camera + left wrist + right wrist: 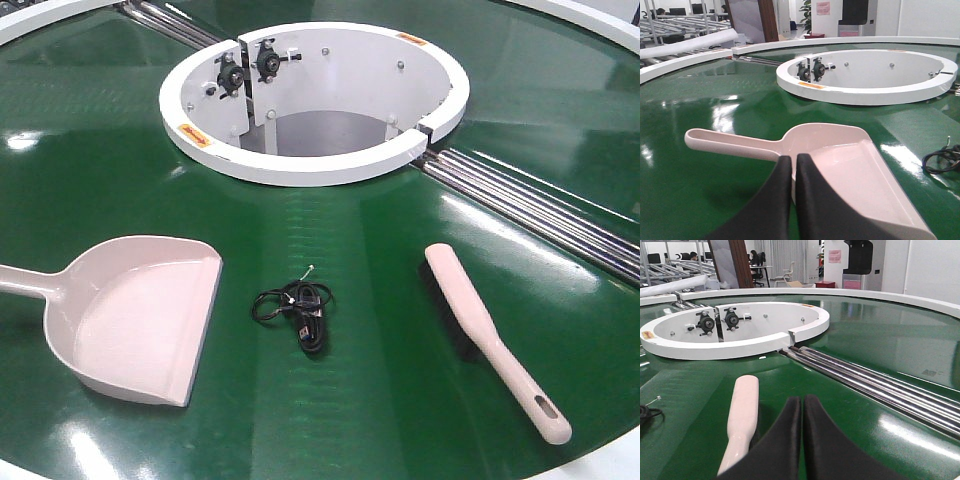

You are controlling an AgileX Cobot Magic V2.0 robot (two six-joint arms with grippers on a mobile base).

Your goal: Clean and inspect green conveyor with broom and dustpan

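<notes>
Lying on green conveyor (350,230): 1 dustpan (130,320), 1 broom (490,340), 1 blk cable (300,315).

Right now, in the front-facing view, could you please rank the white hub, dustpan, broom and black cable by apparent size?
1. white hub
2. dustpan
3. broom
4. black cable

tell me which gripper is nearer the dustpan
Left. The left gripper is held back from the dustpan, well above the table; the right gripper is beside the broom, across the coiled cable from it.
</notes>
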